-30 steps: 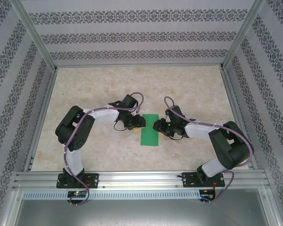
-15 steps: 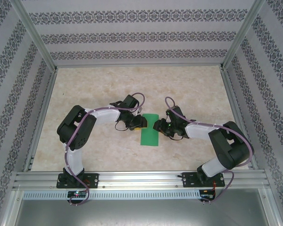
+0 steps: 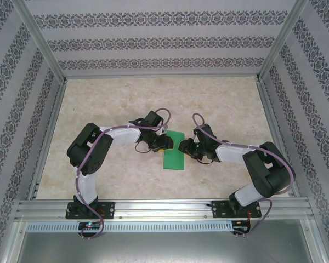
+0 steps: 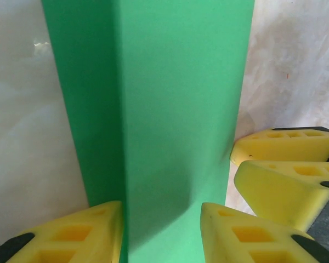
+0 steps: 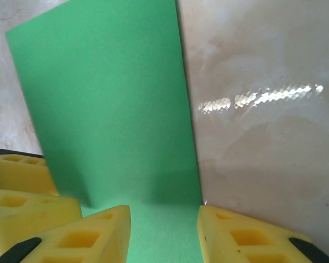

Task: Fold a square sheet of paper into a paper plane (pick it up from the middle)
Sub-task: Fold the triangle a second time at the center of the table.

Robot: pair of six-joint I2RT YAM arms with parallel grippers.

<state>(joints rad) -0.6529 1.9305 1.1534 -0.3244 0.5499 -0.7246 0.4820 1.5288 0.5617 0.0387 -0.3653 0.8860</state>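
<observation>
The square sheet of paper [image 3: 174,156] is bright green and lies on the table as a narrow folded strip between the two arms. My left gripper [image 3: 165,141] is at its far left corner and my right gripper [image 3: 183,147] at its far right edge. In the left wrist view the paper [image 4: 175,109] runs between my left gripper's [image 4: 162,230] yellow fingers [image 4: 82,233], which stand apart; a crease runs down its left side. In the right wrist view the paper [image 5: 109,104] bends up just beyond my right gripper [image 5: 164,233], whose jaws stand apart over its near edge.
The tabletop [image 3: 115,104] is pale marble, boxed in by metal frame rails and patterned walls. The right gripper's yellow fingers [image 4: 285,170] sit close beside the left gripper; the left gripper's fingers [image 5: 22,192] show at the left in the right wrist view.
The left gripper has crept inward toward the right one at the paper's far end, which now looks slightly lifted and skewed. The jaws have barely changed.
</observation>
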